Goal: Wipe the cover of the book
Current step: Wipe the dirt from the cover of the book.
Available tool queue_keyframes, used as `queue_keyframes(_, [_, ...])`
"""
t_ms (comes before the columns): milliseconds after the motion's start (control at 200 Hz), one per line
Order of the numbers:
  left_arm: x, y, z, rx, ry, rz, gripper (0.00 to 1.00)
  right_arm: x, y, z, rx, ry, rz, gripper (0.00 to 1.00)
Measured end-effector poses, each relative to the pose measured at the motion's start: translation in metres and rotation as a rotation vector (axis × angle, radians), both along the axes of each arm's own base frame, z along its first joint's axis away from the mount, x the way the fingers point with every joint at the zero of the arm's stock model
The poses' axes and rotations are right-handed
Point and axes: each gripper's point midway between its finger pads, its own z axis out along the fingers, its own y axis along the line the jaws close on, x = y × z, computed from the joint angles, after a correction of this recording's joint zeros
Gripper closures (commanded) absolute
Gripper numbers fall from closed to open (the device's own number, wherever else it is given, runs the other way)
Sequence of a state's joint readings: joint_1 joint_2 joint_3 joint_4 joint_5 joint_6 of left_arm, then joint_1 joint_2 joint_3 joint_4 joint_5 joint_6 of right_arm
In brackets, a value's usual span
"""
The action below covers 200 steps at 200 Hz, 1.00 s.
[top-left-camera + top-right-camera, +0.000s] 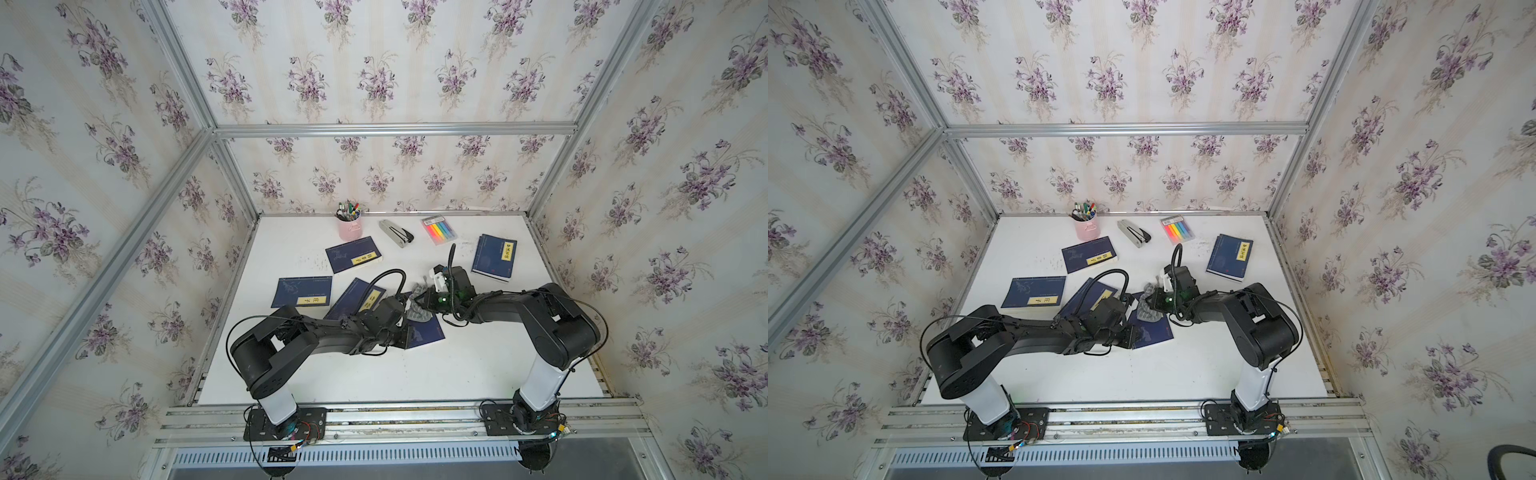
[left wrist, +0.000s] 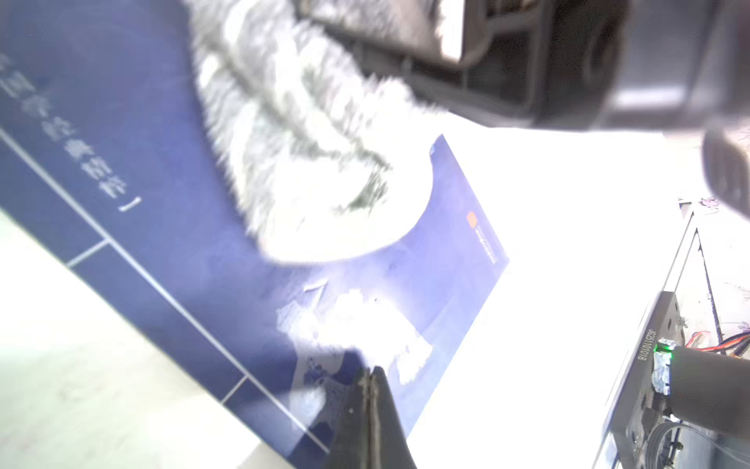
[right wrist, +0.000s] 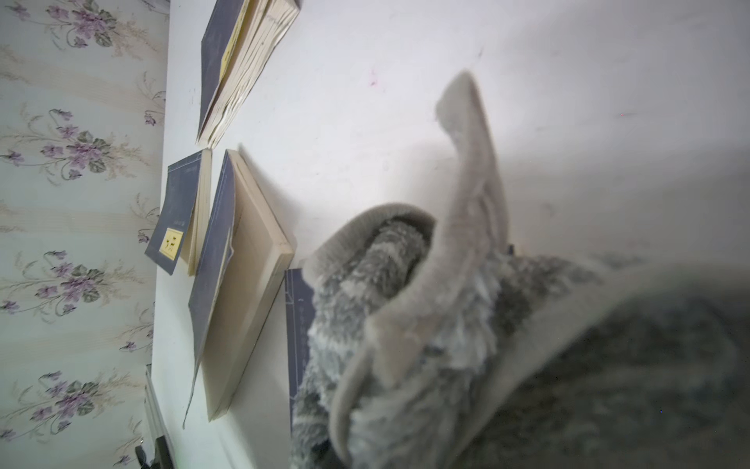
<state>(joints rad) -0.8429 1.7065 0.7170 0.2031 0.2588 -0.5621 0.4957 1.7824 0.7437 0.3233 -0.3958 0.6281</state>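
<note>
In both top views, the left gripper, jaws together, presses the book flat on the table, probably pinning it. The right gripper, clamped on the cloth, rests it on the book. Left wrist: closed tips touch the cover. Right wrist: cloth bunched over the book.

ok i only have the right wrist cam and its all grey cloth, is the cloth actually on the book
Observer: Yes. In both top views the grey cloth lies on the cover of the blue book between the two arms.
Operator: whats the left arm doing
Observer: The left gripper is shut, its tips pressed down on that book's cover near an edge.
Operator: anything off to the right side
Observer: A second blue book lies flat there, apart from the cloth.
</note>
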Motion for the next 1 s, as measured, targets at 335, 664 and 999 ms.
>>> queue_keyframes(335, [0.007,0.021,-0.001,0.031,-0.017,-0.023,1.0,0.001,-0.012,-0.001,-0.045,-0.012,-0.038,1.0])
queue_keyframes(664, [0.005,0.022,-0.007,0.052,-0.041,-0.084,1.0,-0.004,0.034,0.002,-0.052,-0.025,0.06,1.0])
queue_keyframes(999, [0.005,0.023,-0.005,0.034,-0.066,-0.084,1.0,0.003,0.049,0.001,0.002,-0.028,0.083,1.0])
